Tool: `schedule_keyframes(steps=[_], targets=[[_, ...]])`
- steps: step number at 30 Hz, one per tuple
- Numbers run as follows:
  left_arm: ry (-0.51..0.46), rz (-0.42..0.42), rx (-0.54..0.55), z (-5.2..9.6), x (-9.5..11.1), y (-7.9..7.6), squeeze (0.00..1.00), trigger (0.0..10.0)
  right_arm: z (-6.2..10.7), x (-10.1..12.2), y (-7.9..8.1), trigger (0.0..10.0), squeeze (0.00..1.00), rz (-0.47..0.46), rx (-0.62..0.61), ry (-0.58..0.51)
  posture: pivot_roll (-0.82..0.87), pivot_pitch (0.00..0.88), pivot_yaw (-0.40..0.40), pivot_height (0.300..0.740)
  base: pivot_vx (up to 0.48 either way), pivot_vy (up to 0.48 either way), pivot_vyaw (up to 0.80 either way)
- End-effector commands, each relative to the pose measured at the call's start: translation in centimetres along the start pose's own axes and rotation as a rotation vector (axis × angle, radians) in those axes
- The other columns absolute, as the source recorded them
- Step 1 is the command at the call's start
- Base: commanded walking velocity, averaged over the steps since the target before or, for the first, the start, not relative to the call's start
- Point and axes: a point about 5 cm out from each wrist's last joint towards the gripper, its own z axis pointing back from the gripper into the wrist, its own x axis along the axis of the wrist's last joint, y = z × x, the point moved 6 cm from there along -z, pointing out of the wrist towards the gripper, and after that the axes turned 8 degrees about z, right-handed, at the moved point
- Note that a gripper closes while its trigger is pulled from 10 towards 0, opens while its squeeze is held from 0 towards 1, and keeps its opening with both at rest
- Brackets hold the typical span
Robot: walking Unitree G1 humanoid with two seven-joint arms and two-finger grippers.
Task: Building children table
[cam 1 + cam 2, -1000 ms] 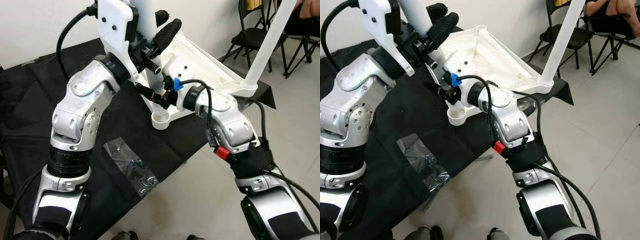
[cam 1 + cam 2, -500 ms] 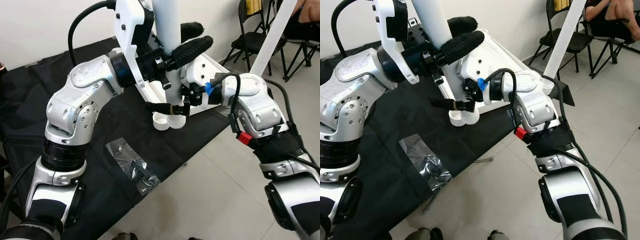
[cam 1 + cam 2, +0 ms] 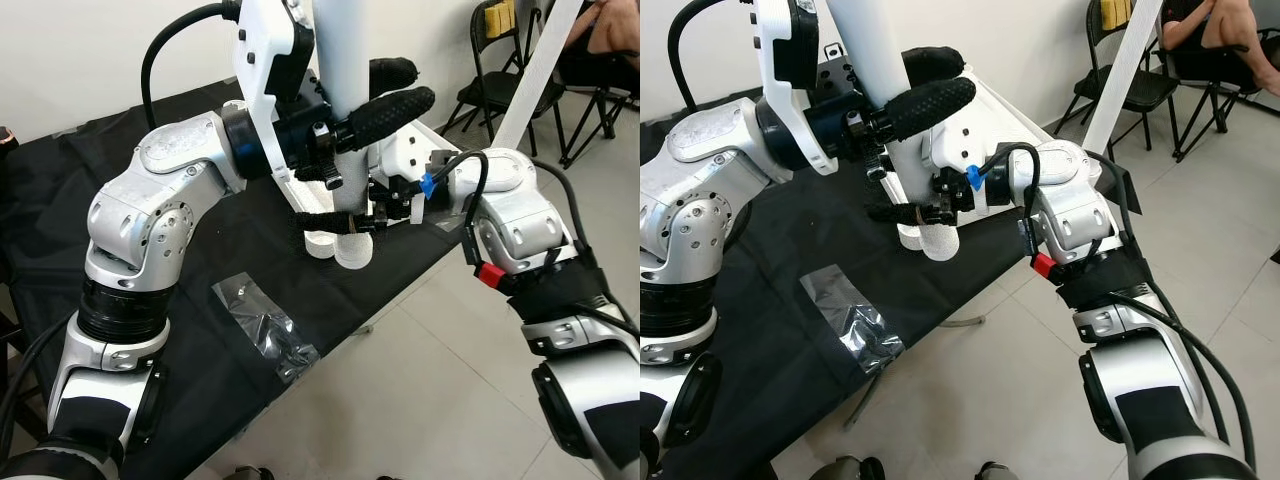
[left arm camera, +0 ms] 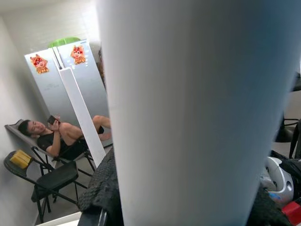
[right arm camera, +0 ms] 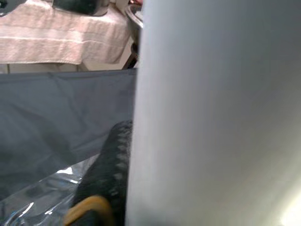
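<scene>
White cylindrical plastic table leg (image 3: 338, 100) is standing nearly upright above the corner socket (image 3: 322, 243) of the upturned white tabletop on the black-draped desk (image 3: 60, 210). Left gripper (image 3: 370, 95) is pinching it high; right gripper (image 3: 340, 220) is clamping its lower end.

Pale tiled floor (image 3: 420, 400) runs off the desk's near edge, a plain white wall (image 3: 90, 50) rises behind its far edge. The desk (image 3: 60, 200) wears a black cloth. Past its far right corner, black folding chairs (image 3: 500, 60) stand, a person (image 3: 1230, 30) seated there. A silver double-door fridge (image 4: 80, 80) stands beyond.
</scene>
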Motion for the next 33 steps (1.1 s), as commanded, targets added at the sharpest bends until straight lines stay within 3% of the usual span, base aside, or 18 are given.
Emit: schedule_keyframes(steps=[1, 10, 11, 14, 15, 19, 21, 22, 24, 29, 33], targets=[[-0.067, -0.017, -0.133, -1.3, 1.9, -2.6, 0.00, 0.0, -1.6, -0.7, 1.7, 0.0, 0.00, -0.007, 0.085, 0.022, 0.01, 0.105, 0.014, 0.740, 0.000, 0.000, 0.00], [-0.086, 0.001, -0.102, -1.1, 1.8, -2.1, 0.00, 0.0, -1.5, -1.1, 1.6, 0.0, 0.00, 0.003, 0.085, 0.040, 0.00, 0.104, 0.013, 0.740, 0.000, 0.000, 0.00], [-0.092, 0.014, -0.067, -1.0, 1.7, -1.6, 1.00, 4.4, -1.5, -1.1, 1.4, 0.0, 0.00, 0.006, 0.074, 0.038, 0.00, 0.105, 0.012, 0.740, 0.000, 0.000, 0.00], [-0.096, 0.023, -0.042, -0.9, 1.5, -1.2, 1.00, 4.4, -1.5, -1.0, 1.2, 0.0, 0.00, 0.007, 0.066, 0.037, 0.00, 0.105, 0.012, 0.740, 0.000, 0.000, 0.00], [-0.093, 0.033, -0.027, -0.8, 1.2, -0.9, 1.00, 10.0, -1.5, -1.0, 1.1, 0.0, 0.00, 0.007, 0.057, 0.035, 0.00, 0.104, 0.012, 0.740, 0.000, 0.000, 0.00], [-0.101, 0.056, 0.024, -0.4, 0.7, 0.0, 1.00, 10.0, -1.6, -1.0, 0.9, 0.0, 0.00, 0.006, 0.039, 0.033, 0.01, 0.106, 0.011, 0.740, 0.000, 0.000, 0.00], [-0.086, 0.101, 0.178, 0.6, -1.1, 3.8, 1.00, 10.0, -1.8, -1.2, 0.0, 0.0, 0.00, -0.008, -0.038, 0.028, 0.01, 0.109, 0.010, 0.740, 0.000, 0.000, 0.00], [-0.086, 0.101, 0.178, 0.6, -1.1, 3.8, 1.00, 10.0, -1.8, -1.2, 0.0, 0.0, 0.00, -0.008, -0.038, 0.028, 0.01, 0.109, 0.010, 0.740, 0.000, 0.000, 0.00], [-0.071, 0.114, 0.249, 1.2, -2.3, 5.4, 1.00, 10.0, -1.9, -1.2, -0.7, 0.0, 0.00, -0.022, -0.096, 0.019, 0.01, 0.109, 0.012, 0.740, 0.000, 0.000, 0.00], [-0.043, 0.068, 0.319, 1.4, -2.8, 6.4, 1.00, 10.0, -2.1, -1.0, -1.6, 0.0, 0.00, -0.030, -0.158, -0.002, 0.01, 0.109, 0.016, 0.740, 0.000, 0.000, 0.00], [-0.001, 0.053, 0.484, 2.5, -4.0, 8.5, 1.00, 10.0, -2.2, -0.6, -2.6, 0.0, 0.00, -0.044, -0.235, -0.029, 0.01, 0.109, 0.023, 0.740, 0.000, 0.000, 0.00]])
